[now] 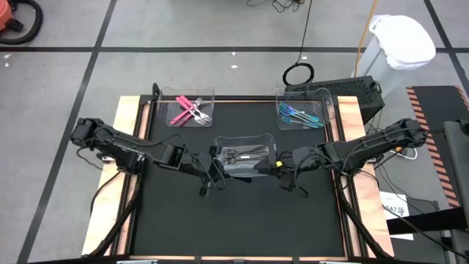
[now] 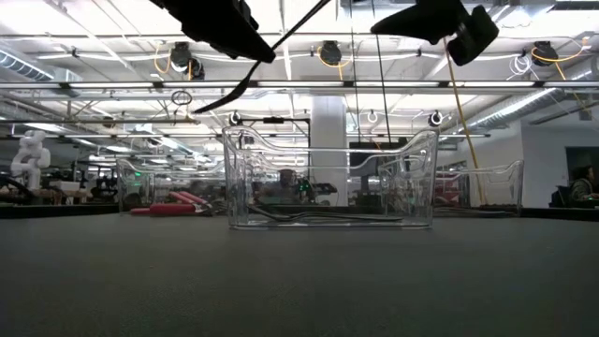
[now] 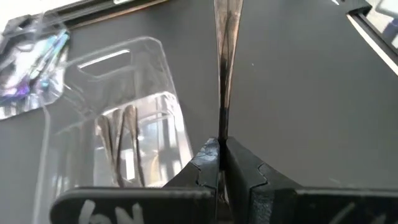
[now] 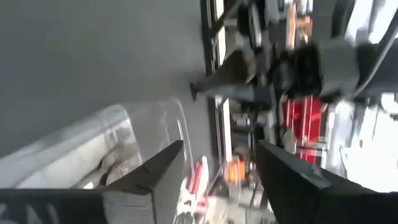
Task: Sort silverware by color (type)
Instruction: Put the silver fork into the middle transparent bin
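While grey silverware (image 1: pixel 245 153) fills the middle bin (image 1: pixel 220 142), pink pieces (image 1: pixel 189 111) seemingly occupy another.

We see a bench (image 1: pixel 242 220) with a black top and pale wooden side edges, and three clear plastic bins stand directly on it. One bin (image 1: pixel 246 156) sits near the middle and holds grey metal silverware (image 1: pixel 245 153); a second bin (image 1: pixel 187 108) stands at the far left corner with pink-handled pieces (image 1: pixel 189 111) in it, and a third bin (image 1: pixel 302 111) at the far right corner holds blue-teal pieces (image 1: pixel 299 115). The near half of the black top lies bare.
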Robot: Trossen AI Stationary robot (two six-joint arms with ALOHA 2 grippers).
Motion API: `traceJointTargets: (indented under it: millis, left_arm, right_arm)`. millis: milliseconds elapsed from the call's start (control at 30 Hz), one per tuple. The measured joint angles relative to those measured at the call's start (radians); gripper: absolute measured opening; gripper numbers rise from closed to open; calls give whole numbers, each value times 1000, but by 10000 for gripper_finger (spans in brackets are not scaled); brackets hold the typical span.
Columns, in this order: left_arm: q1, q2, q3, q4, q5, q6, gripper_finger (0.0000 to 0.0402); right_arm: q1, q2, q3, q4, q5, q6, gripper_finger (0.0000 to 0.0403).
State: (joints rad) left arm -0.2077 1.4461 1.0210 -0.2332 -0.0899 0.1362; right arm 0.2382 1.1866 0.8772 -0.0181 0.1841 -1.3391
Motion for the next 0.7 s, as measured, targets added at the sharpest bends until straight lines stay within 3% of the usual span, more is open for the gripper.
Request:
traceJointTargets:
  millis: [300, 700]
  left_arm:
    - [50, 26, 0, 18, 27, -70, 11]
    - [80, 27, 0, 4, 90, -104, 11]
  right_arm:
    - [0, 25, 0, 52, -83, -17, 233]
    - [0, 118, 0, 130, -35, -88, 204]
